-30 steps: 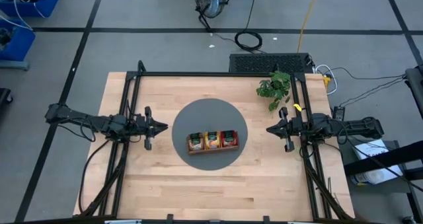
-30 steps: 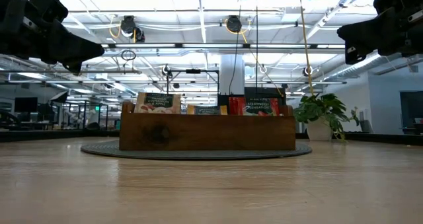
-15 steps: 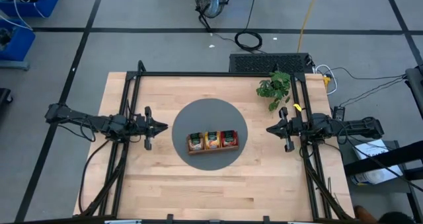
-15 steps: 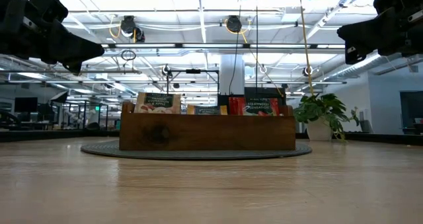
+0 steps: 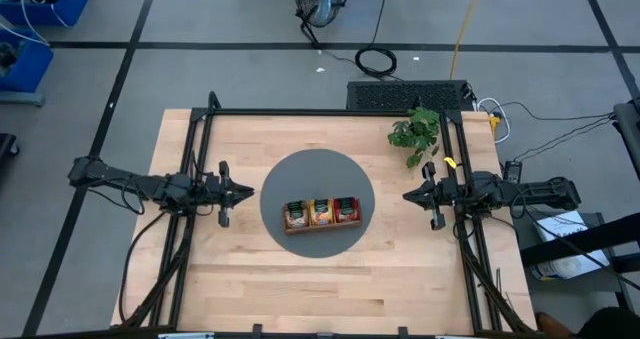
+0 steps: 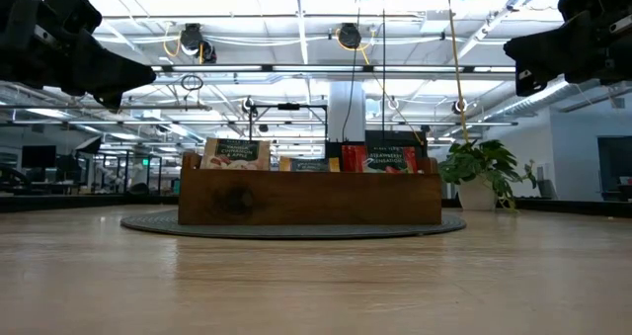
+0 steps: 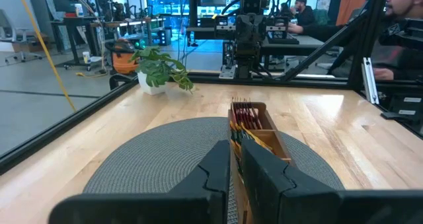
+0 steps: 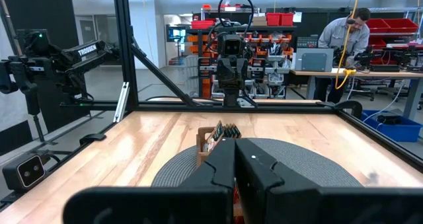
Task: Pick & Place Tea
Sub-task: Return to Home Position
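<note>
The small flat tea packets (image 5: 321,211) (brown, yellow, red) stand sorted in the brown wooden three-compartment tray (image 5: 322,227) on the round grey mat (image 5: 300,174). The left gripper (image 5: 247,191) and the right gripper (image 5: 407,195) hang at opposite sides, fingers holding nothing — the job looks finished, so they wait clear of it.

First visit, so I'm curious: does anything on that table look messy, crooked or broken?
Nothing stands out. The tea packets stand in the wooden tray on the round grey mat, none loose. Left pincer and right pincer wait empty alongside.
</note>
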